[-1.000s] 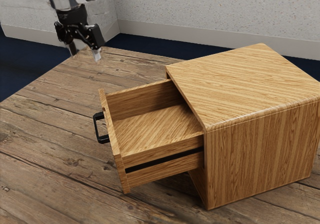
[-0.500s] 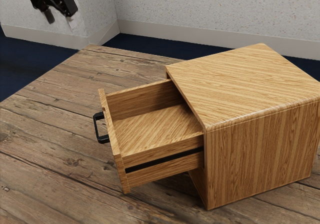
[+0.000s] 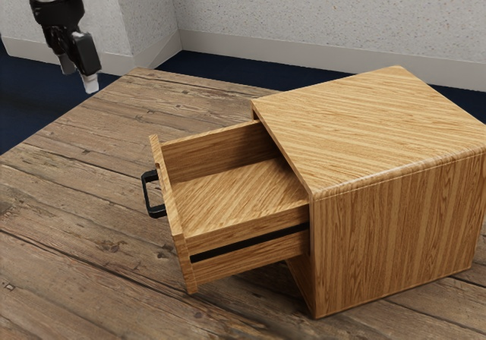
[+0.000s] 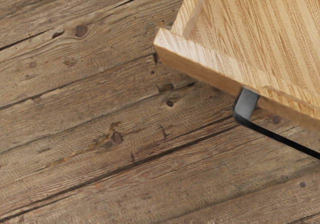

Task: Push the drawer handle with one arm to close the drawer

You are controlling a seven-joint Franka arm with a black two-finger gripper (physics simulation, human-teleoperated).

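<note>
The drawer (image 3: pixel 235 196) juts well out of the cabinet (image 3: pixel 395 226), its handle (image 4: pixel 246 104) on the front facing away from the cabinet. Well apart from the cabinet, the gripper (image 3: pixel 80 77) hangs open and empty (nowhere near contact); the closing push remains to be made.

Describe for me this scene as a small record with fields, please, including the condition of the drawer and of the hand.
surface: table of worn wooden planks
furniture: wood-grain cabinet
drawer: pulled out, its visible inside empty
handle: black, bracket-shaped, on the drawer's front
hand: in the exterior view's upper left, raised, fingers apart, holding nothing
contact: none between hand and handle
task state: drawer not closed
</note>
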